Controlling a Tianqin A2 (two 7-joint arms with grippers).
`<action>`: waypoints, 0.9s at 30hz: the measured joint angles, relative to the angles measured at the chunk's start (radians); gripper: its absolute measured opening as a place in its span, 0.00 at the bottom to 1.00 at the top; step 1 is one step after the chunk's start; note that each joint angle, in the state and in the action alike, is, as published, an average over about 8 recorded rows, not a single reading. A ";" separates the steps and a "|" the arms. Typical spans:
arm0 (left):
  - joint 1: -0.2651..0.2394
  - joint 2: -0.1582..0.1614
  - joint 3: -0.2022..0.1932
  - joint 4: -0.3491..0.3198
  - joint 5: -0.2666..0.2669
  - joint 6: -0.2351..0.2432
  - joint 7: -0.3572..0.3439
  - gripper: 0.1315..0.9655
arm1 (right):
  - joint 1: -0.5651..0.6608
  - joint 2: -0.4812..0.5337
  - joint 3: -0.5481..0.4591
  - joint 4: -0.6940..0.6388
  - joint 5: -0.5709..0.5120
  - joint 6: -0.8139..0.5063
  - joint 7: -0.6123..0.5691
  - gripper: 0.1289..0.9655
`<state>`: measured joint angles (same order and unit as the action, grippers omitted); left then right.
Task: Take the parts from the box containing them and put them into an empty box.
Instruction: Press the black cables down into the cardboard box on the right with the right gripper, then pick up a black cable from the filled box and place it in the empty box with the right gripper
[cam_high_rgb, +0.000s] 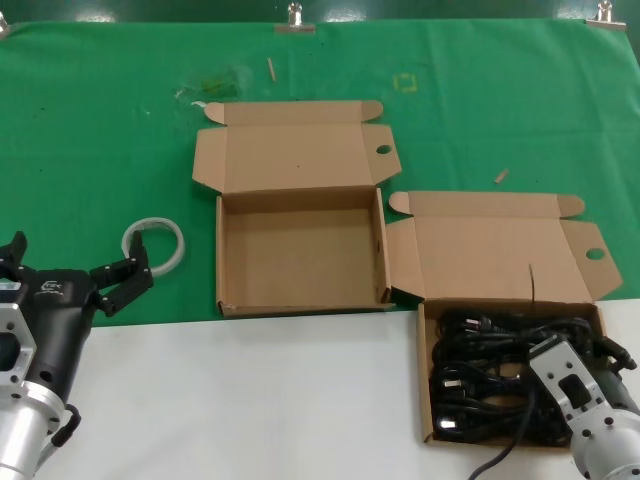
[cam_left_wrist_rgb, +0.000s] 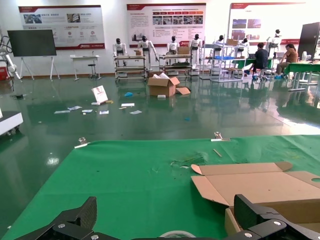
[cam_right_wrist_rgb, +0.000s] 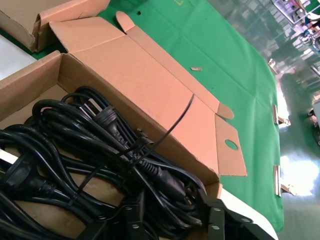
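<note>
The box containing them (cam_high_rgb: 428, 400) sits at the front right with its lid (cam_high_rgb: 500, 255) folded back, and it is full of black power cables (cam_high_rgb: 480, 375). My right gripper (cam_high_rgb: 548, 338) reaches down into it. In the right wrist view the right gripper (cam_right_wrist_rgb: 170, 205) is closing on a bundle of the cables (cam_right_wrist_rgb: 100, 145), with a finger (cam_right_wrist_rgb: 214, 220) on each side. One cable trails over the box's front edge. The empty box (cam_high_rgb: 300, 255) lies open in the middle. At the front left, beside it, my left gripper (cam_high_rgb: 125, 280) hovers open and empty, also seen as the left gripper (cam_left_wrist_rgb: 170, 215) over the cloth.
A white tape ring (cam_high_rgb: 155, 245) lies on the green cloth (cam_high_rgb: 100, 120) just ahead of the left gripper. Small scraps (cam_high_rgb: 501, 176) lie on the far cloth. A white table surface (cam_high_rgb: 250, 400) runs along the front. Clips (cam_high_rgb: 294, 18) hold the cloth's far edge.
</note>
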<state>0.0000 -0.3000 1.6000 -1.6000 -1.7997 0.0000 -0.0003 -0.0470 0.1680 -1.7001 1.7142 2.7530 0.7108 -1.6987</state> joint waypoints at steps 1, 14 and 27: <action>0.000 0.000 0.000 0.000 0.000 0.000 0.000 1.00 | 0.001 0.000 0.000 -0.002 0.000 -0.001 -0.001 0.36; 0.000 0.000 0.000 0.000 0.000 0.000 0.000 1.00 | 0.014 0.000 -0.002 -0.017 0.000 -0.010 -0.002 0.17; 0.000 0.000 0.000 0.000 0.000 0.000 0.000 1.00 | -0.009 0.000 -0.019 0.093 0.000 0.052 -0.025 0.04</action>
<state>0.0000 -0.3000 1.6000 -1.6000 -1.7997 0.0000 -0.0003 -0.0557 0.1680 -1.7189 1.8073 2.7530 0.7630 -1.7237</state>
